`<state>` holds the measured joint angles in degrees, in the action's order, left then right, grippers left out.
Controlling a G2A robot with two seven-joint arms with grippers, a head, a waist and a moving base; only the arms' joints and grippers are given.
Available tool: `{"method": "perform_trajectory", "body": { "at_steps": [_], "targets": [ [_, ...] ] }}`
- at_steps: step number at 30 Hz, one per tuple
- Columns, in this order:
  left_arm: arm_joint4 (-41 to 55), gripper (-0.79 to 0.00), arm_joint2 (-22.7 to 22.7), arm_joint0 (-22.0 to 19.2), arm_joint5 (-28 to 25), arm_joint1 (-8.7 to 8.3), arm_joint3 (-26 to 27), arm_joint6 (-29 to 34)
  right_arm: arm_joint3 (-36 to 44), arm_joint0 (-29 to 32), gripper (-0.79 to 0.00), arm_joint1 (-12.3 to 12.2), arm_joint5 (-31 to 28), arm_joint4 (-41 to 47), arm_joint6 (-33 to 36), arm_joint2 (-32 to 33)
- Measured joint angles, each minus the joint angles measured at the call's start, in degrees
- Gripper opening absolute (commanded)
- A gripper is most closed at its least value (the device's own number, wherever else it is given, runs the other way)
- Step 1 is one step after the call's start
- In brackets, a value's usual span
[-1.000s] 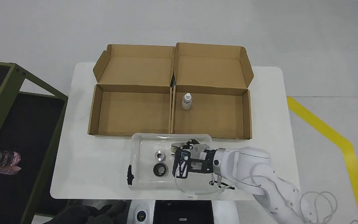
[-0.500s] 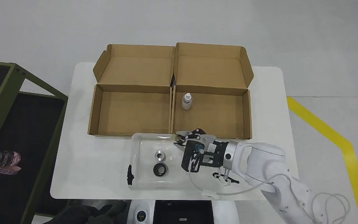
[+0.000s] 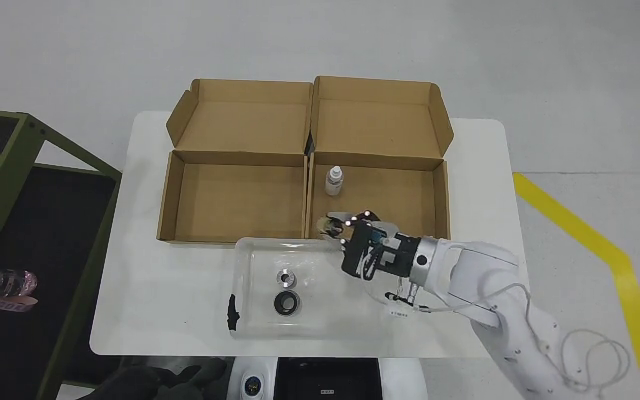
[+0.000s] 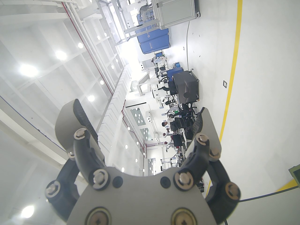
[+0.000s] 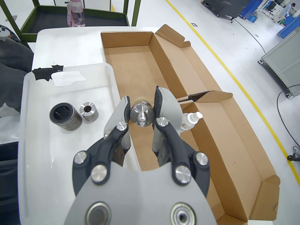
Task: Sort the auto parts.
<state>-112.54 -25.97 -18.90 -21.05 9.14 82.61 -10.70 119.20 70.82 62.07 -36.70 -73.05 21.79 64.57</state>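
On the white table (image 3: 140, 290), an open cardboard box (image 3: 235, 200) is set at 11 o'clock and a second box (image 3: 395, 205) at 1 o'clock, their walls touching. A clear plastic tray (image 3: 260, 262) is placed at 6 o'clock.

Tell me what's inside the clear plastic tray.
A dark cylindrical bearing and a small silver metal bushing stand in the clear plastic tray. Its end beneath the right arm is covered.

The white table (image 3: 150, 300) is lit brightly and evenly from overhead; soft shadows are cast inside the open brown cardboard boxes (image 3: 235, 200). Glare is spread by round ceiling lamps (image 4: 28, 70); lines are bowed near the edges
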Motion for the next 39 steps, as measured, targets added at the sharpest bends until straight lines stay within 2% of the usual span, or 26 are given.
{"method": "perform_trajectory", "body": {
  "at_steps": [10, 19, 39],
  "targets": [
    [0.0, 0.0, 0.0, 0.0, 0.0, 0.0, 0.0, 0.0, -4.2, -1.9, -0.785, 0.2, 1.0, 2.6, 0.7, 0.3],
    [0.0, 0.0, 0.0, 0.0, 0.0, 0.0, 0.0, 0.0, -9.2, -5.6, -0.785, 0.4, -0.8, 6.2, 5.5, -0.2],
    [0.0, 0.0, 0.0, 0.0, 0.0, 0.0, 0.0, 0.0, -24.7, -18.4, -0.785, 1.8, -2.1, 9.0, 16.2, -6.0]
  ]
}}
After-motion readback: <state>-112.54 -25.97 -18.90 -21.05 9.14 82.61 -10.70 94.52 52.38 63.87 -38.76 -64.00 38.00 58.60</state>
